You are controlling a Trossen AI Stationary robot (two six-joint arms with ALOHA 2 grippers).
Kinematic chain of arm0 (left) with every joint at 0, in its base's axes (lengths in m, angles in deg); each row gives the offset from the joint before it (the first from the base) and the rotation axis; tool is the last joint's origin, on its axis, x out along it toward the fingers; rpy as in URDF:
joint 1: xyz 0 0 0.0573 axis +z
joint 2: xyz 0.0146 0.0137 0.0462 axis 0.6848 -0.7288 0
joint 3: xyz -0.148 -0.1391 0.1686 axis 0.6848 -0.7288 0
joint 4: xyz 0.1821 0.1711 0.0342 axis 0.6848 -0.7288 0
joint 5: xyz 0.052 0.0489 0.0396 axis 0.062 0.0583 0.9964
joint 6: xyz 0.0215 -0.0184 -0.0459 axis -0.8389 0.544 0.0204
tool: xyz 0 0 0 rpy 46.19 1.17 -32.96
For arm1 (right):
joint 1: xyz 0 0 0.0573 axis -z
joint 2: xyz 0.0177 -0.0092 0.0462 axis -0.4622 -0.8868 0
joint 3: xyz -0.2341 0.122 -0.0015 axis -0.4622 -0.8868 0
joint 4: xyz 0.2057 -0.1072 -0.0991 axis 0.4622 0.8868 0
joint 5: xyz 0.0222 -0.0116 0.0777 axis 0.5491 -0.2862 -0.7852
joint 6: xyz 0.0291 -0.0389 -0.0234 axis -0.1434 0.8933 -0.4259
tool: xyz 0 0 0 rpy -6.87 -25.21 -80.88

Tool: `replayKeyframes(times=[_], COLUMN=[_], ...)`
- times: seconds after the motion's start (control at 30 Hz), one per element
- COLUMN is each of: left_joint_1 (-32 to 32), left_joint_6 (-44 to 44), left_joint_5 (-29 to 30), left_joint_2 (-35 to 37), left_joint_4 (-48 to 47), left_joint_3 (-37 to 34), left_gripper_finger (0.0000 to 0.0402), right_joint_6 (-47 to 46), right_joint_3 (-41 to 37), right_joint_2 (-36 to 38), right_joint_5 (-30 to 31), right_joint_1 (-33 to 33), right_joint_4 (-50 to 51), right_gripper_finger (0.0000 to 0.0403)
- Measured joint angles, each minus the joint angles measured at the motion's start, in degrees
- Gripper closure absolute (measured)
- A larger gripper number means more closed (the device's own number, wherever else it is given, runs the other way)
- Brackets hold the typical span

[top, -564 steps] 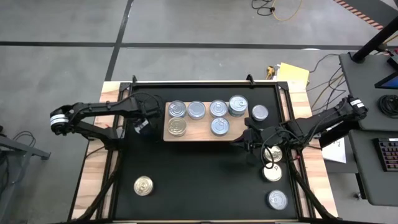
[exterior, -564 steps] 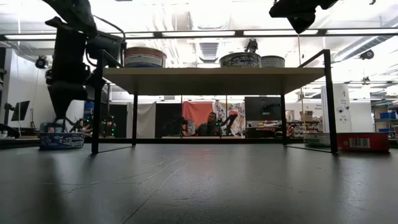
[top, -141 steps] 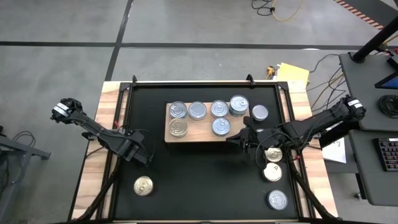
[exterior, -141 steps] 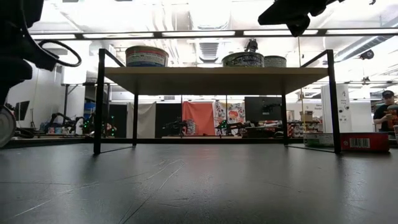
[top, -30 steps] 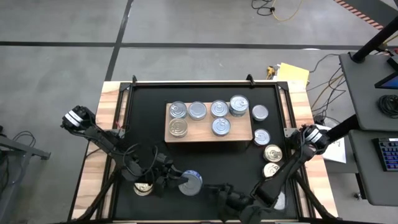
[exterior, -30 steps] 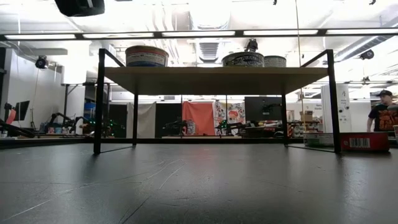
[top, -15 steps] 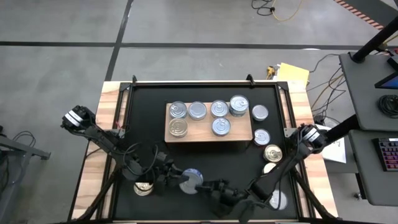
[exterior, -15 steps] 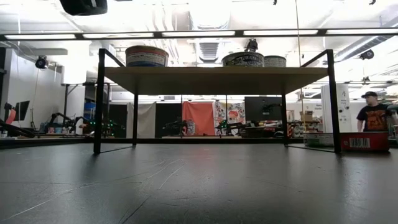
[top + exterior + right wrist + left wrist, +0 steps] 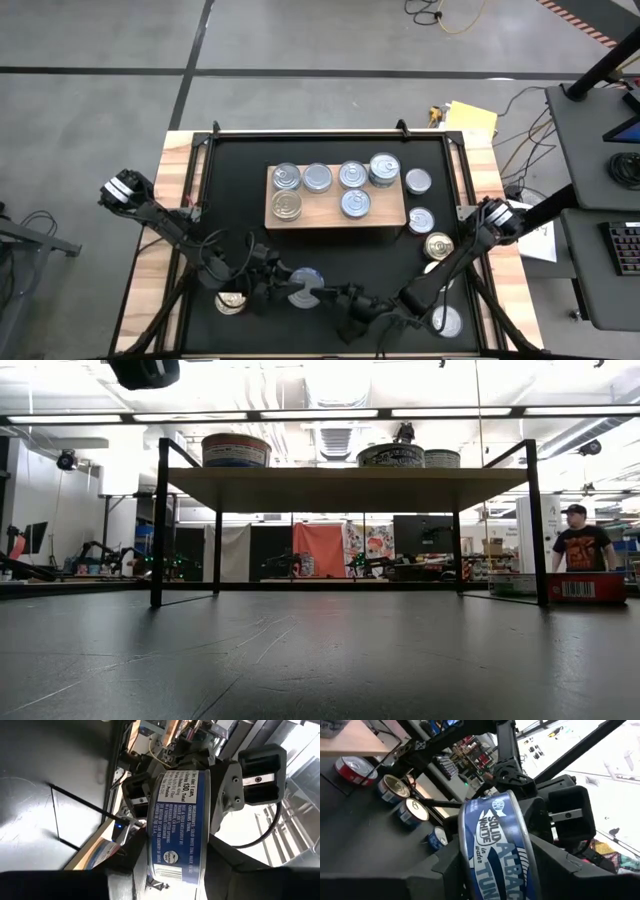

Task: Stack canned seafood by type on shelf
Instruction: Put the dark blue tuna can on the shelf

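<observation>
Grippers meet over the near middle of the black mat [image 9: 330,250], both clamped on one blue-labelled tuna tin [image 9: 304,287] held above the mat. In the high view the left gripper [image 9: 272,285] reaches in from the left and the right gripper [image 9: 340,298] from the right, the tin's silver lid showing between them. The left wrist view shows the tin [image 9: 496,845] on edge between that arm's dark fingers [image 9: 445,870], with the other arm's gripper pressed against its far side; the right wrist view shows the same tin [image 9: 180,825], its printed label facing the camera, pinched between both sets of fingers.

On the shelf [image 9: 384,214], a light-wood board at the mat's far middle, stand six tins [image 9: 340,186]: four in the far row, the rightmost of them a stack, and two in the near row. Just off the shelf's right edge sit two more silver tins [image 9: 418,181], and nearer along the right side a gold-lidded one [image 9: 439,245], with others partly hidden under the right arm. A gold-lidded tin [image 9: 231,300] lies on the mat beneath the left arm.

In the low view the shelf [image 9: 345,480] carries its tins [image 9: 234,450] on top, and a person [image 9: 580,545] stands in the room far behind
</observation>
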Motion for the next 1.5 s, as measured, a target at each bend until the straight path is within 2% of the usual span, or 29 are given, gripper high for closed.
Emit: replayKeyframes(times=[0.17, 0.3, 0.47, 0.57, 0.67, 0.73, 0.83, 0.9, 1.03, 1.13, 1.3, 1.5], left_joint_1=[0.3, 0.5, 0.6, 0.5, 0.5, 0.5, 0.5, 0.5, 0.5, 0.5, 0.5, 0.5], left_joint_6=[-7.0, -11.9, -23.1, -29.7, -34.7, -38.7, -44.7, -47.8, -52.2, -53.0, -52.7, -54.3], left_joint_5=[0.0, 0.4, 2.7, 2.8, 2.8, 2.9, 3.2, 4.6, 9.9, 13.0, 13.5, 13.8], left_joint_2=[0.2, 0.8, 3.8, 6.9, 9.8, 11.9, 14.6, 16.0, 18.1, 19.3, 21.1, 21.6], left_joint_4=[0.2, 0.2, -0.4, -1.7, -3.4, -5.4, -10.0, -13.1, -18.3, -22.8, -28.7, -32.7], left_joint_3=[0.3, 0.9, 1.0, 1.0, 1.0, 1.0, 1.0, 0.9, 0.9, 0.9, 0.9, 0.9], left_gripper_finger=[0.0201, 0.016, 0.0115, 0.0101, 0.0096, 0.0096, 0.0096, 0.0096, 0.0096, 0.0096, 0.0096, 0.0096], right_joint_6=[-0.2, -0.5, -1.7, -6.6, -18.2, -29.8, -46.1, -52.1, -53.4, -50.6, -48.5, -44.1], right_joint_3=[0.0, 0.0, 0.0, 0.0, -0.1, -0.1, -0.2, -1.1, -5.3, -9.5, -18.8, -29.7], right_joint_2=[0.2, 0.5, 3.4, 7.3, 12.3, 16.2, 22.1, 25.2, 29.4, 32.2, 36.5, 39.1], right_joint_5=[2.6, 5.4, 7.5, 8.1, 6.0, -0.2, -17.6, -29.8, -50.8, -57.3, -55.2, -42.1], right_joint_1=[0.0, 0.4, 0.5, 0.5, 1.2, 2.3, 5.0, 6.9, 8.8, 8.5, 7.7, 6.3], right_joint_4=[0.0, 0.0, 0.6, 5.1, 15.3, 24.5, 35.0, 37.1, 33.9, 28.6, 17.6, 3.5], right_gripper_finger=[0.0276, 0.0276, 0.0276, 0.0276, 0.0276, 0.0276, 0.0276, 0.0276, 0.0276, 0.0276, 0.0276, 0.0276])
